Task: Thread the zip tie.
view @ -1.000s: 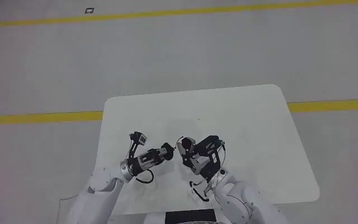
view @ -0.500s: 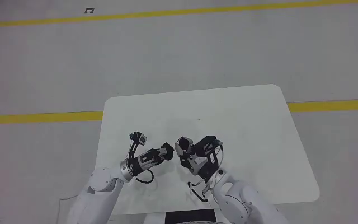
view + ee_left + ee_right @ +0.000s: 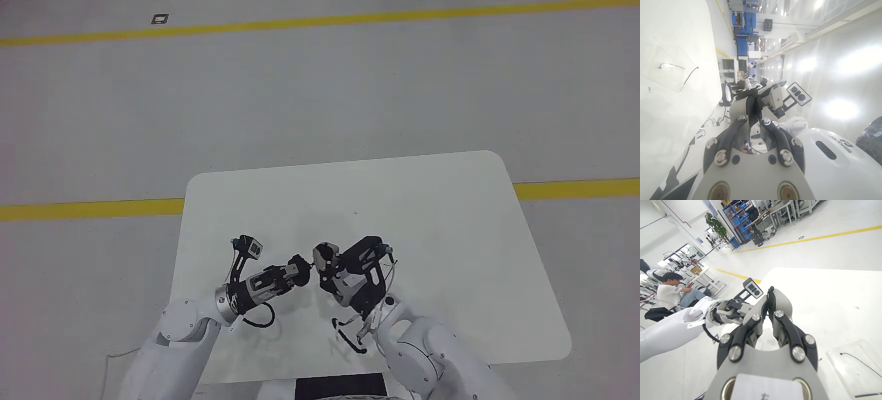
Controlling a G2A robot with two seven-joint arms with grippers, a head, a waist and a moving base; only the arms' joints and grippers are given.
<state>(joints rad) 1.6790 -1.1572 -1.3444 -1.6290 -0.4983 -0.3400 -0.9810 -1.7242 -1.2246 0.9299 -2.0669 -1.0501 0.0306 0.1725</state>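
In the top view my two grippers meet above the front middle of the white table (image 3: 430, 200). The left gripper (image 3: 300, 267) points right and the right gripper (image 3: 322, 258) faces it, almost touching. In the left wrist view the left gripper (image 3: 753, 94) is shut on a thin black zip tie (image 3: 750, 130), whose strap trails back between the fingers. The right gripper (image 3: 769, 294) is shut too, and a small black end of the zip tie (image 3: 770, 288) sticks out at its tips.
A clear flat tray (image 3: 848, 351) lies on the table near the right arm, with a spare black zip tie (image 3: 859, 359) in it. The left wrist view shows the same tray (image 3: 662, 56). A small speck (image 3: 857, 307) lies farther out on the table.
The right gripper has shifted a little to the left, closing the gap to the left gripper. The left arm has stayed put.
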